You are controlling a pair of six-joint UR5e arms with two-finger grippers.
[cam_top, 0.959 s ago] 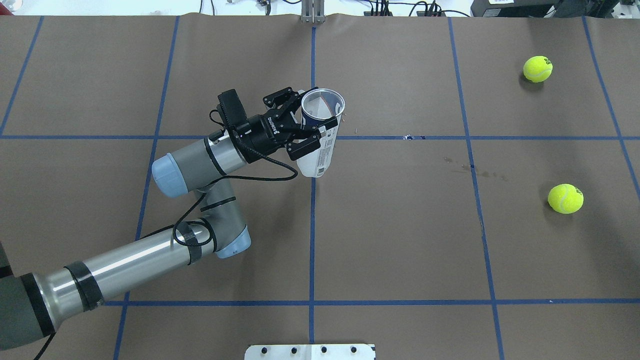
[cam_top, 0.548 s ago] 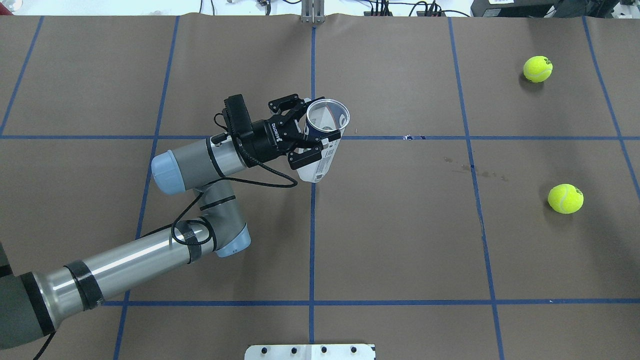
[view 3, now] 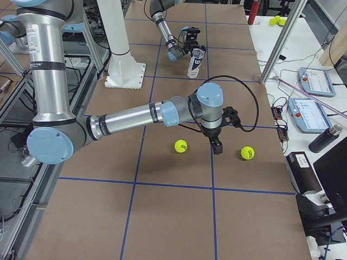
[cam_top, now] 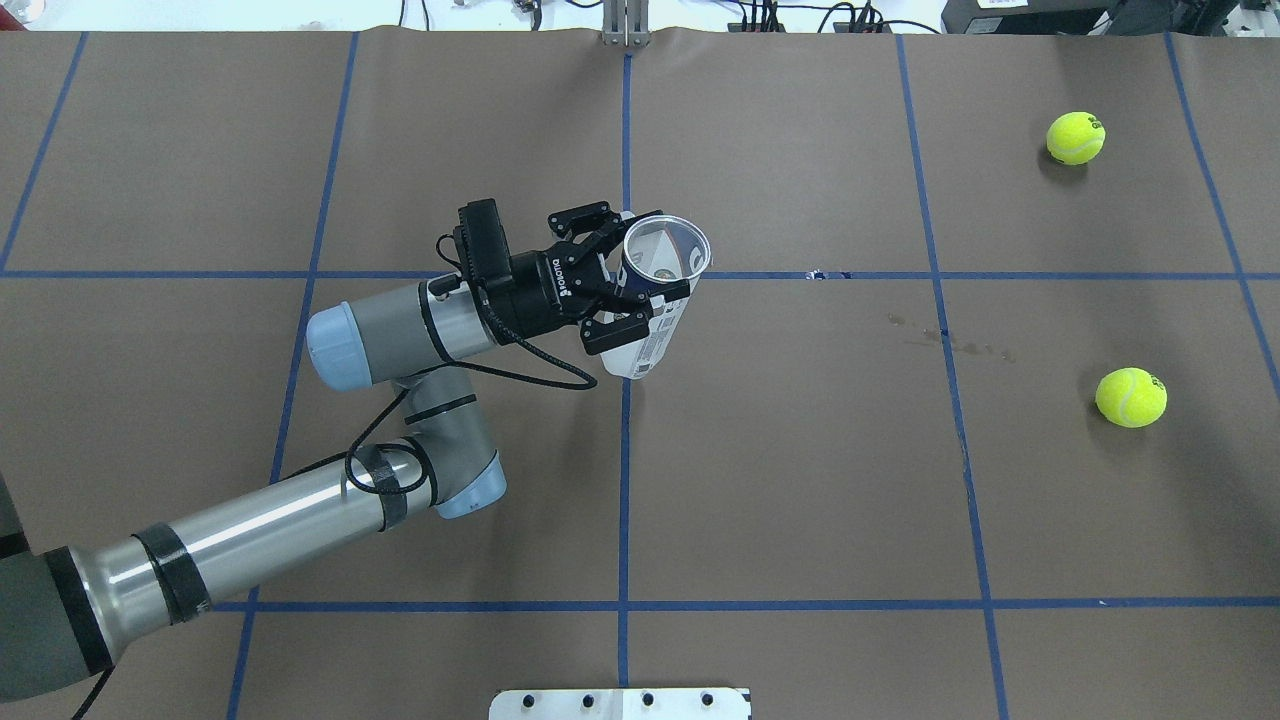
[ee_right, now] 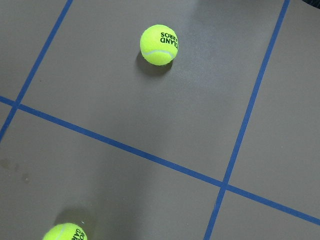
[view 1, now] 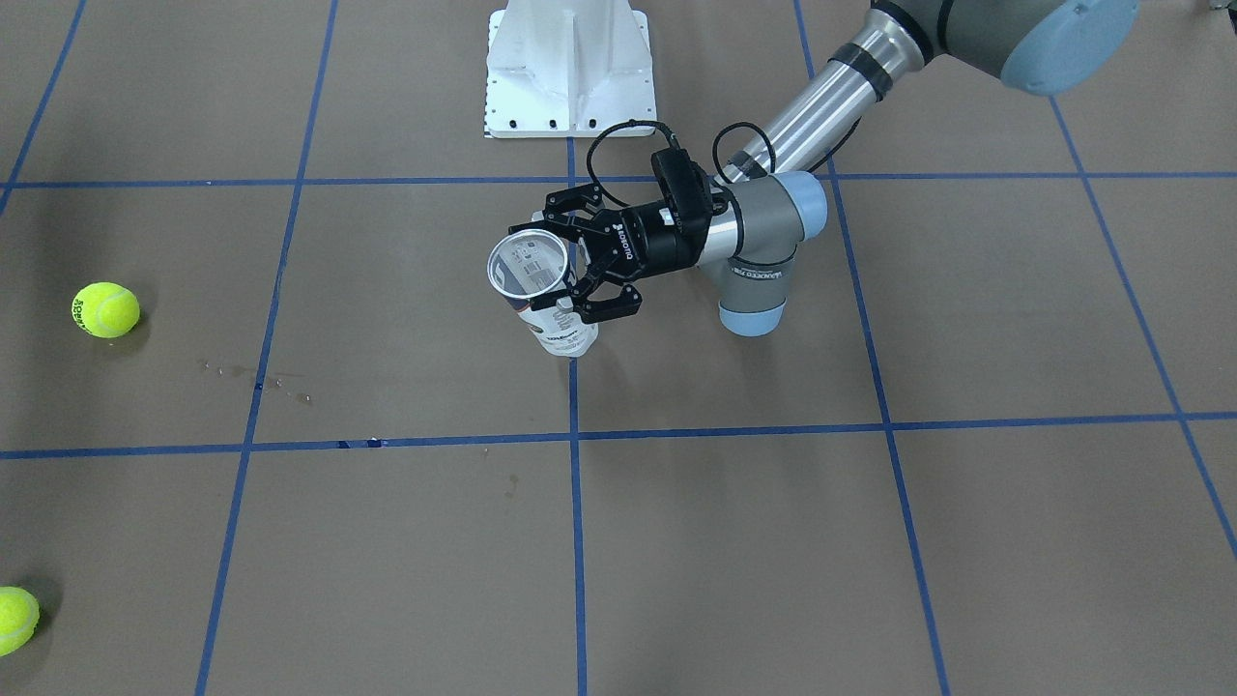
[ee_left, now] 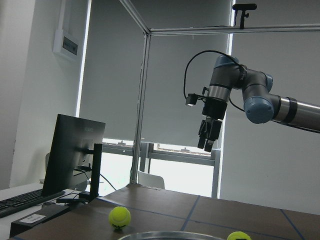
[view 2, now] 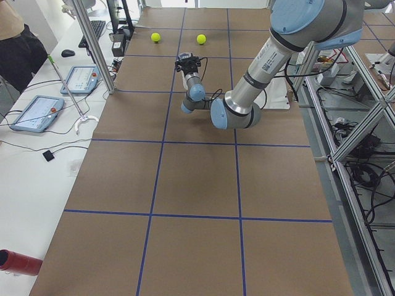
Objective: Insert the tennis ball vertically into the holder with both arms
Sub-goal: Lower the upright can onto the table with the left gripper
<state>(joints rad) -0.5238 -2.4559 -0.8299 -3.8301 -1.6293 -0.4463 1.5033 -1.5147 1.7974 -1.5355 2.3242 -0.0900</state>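
Note:
The holder [cam_top: 648, 322], a clear can with a navy-and-white label, hangs nearly upright above the table's middle with its open mouth up. My left gripper [cam_top: 640, 285] is shut on its upper part, one finger on each side; the same holder [view 1: 559, 333] and left gripper [view 1: 562, 266] show from the front. Two yellow tennis balls [cam_top: 1075, 137] [cam_top: 1131, 397] lie on the table at the right. My right gripper [view 3: 218, 147] points down above the table between those tennis balls [view 3: 180, 145] [view 3: 247, 153], touching neither. The right gripper [ee_left: 207, 142] is open.
A white pedestal base [view 1: 570, 68] stands at the robot's edge of the table. Blue tape lines cross the brown table cover [cam_top: 800, 480]. Metal frame posts [view 2: 92, 43], tablets [view 2: 34, 112] and a person [view 2: 15, 37] are beyond the far edge.
My left gripper has carried the holder a little to the right and toward the robot. The two tennis balls have not moved.

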